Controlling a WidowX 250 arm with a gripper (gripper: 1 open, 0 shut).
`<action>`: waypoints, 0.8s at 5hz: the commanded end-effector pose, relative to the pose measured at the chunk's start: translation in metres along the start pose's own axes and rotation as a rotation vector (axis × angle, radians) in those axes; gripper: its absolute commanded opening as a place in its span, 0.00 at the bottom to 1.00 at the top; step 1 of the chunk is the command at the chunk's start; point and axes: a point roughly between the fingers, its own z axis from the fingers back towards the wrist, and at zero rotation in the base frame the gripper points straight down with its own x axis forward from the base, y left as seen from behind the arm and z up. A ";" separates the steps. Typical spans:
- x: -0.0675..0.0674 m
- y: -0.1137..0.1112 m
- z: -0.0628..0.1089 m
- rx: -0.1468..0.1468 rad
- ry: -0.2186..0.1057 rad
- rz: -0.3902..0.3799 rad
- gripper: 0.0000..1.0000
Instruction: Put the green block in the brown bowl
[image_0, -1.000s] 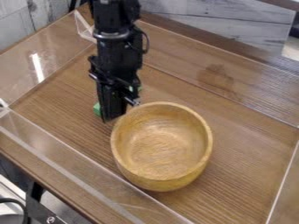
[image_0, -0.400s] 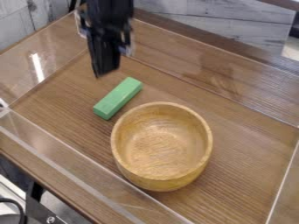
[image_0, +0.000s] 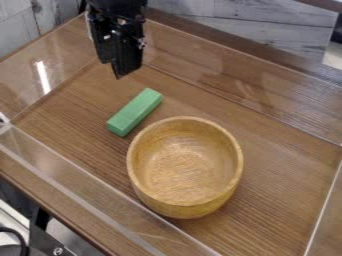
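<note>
While pointing straight down above the table, arm's jaws (image_0: 123, 70) empty, openness unclear, green block (image_0: 135, 110) beside brown bowl (image_0: 186, 165)

It looked like a robot lab. A wooden tabletop (image_0: 254, 90) was fenced by clear plastic walls (image_0: 54, 175). A black arm (image_0: 114, 20) hung over it.

A wooden table (image_0: 267, 110) with a brown, visibly grained top fills most of the view, its surface glossy and catching pale reflections near the far left corner. Low clear plastic walls (image_0: 74, 205) run along the table's edges, the near one crossing the lower left. Beyond the far edge stands a grey-white panelled wall (image_0: 254, 20). Below the near left corner, dark equipment (image_0: 34, 240) shows dimly, too unclear to name.
</note>
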 end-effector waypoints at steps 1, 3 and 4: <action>0.006 0.005 0.000 0.034 -0.045 -0.015 1.00; 0.015 0.014 -0.028 0.049 -0.086 -0.050 1.00; 0.018 0.016 -0.040 0.050 -0.105 -0.067 1.00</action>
